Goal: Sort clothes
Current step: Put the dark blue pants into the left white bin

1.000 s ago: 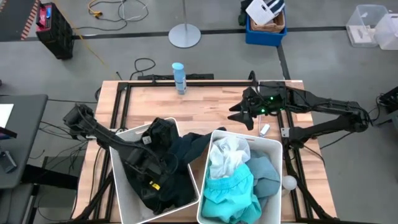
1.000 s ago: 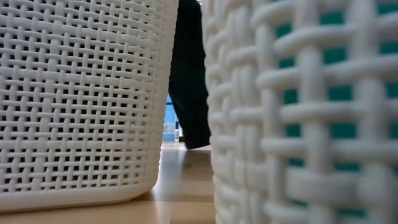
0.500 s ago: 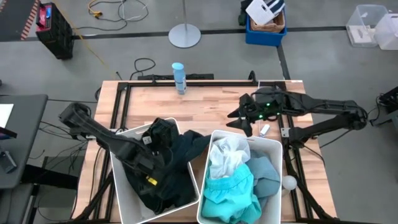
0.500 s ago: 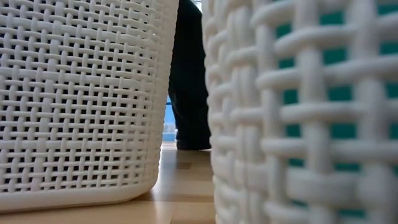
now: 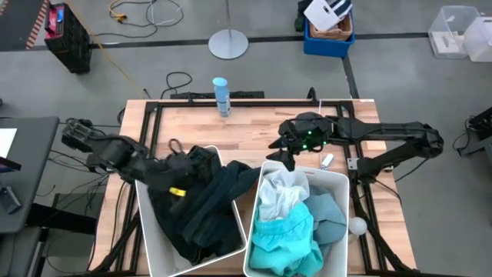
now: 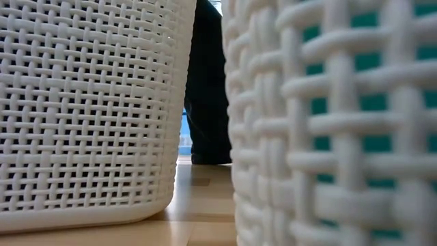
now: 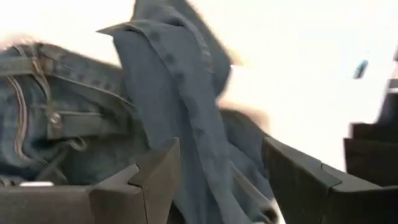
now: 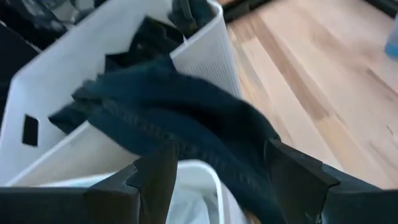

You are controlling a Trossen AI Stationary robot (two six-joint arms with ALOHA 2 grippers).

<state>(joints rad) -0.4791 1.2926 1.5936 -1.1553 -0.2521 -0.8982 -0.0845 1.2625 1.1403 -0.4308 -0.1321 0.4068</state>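
Dark clothes (image 5: 196, 219) fill the left white bin (image 5: 146, 211). One dark garment (image 5: 234, 178) hangs over that bin's right rim and reaches the table between the bins (image 6: 208, 102). White, turquoise and pale grey-blue clothes (image 5: 288, 215) lie in the right bin (image 5: 338, 185). My left gripper (image 5: 184, 196) is open above the dark pile, a fold of dark denim (image 7: 186, 124) running between its fingers. My right gripper (image 5: 280, 151) is open above the table just beyond the right bin's far rim, facing the draped garment (image 8: 186, 124). My left gripper has its open fingers on either side of the dark denim fold (image 7: 205, 180), coming slanting down from the table's left. I cannot tell whether either finger touches the cloth. The cloth lies on the pile in the bin.
A slim blue bottle (image 5: 221, 94) stands at the table's far edge. A small white object (image 5: 327, 161) lies right of my right gripper, and a white ball (image 5: 357, 225) sits beside the right bin. Bare wood lies between bottle and bins.
My left gripper has opened and let go of the dark garment, then drawn back up and toward the table's far edge. The garment stays draped over the left bin's rim. My right gripper has moved toward the table's left, nearing the bins, still open.
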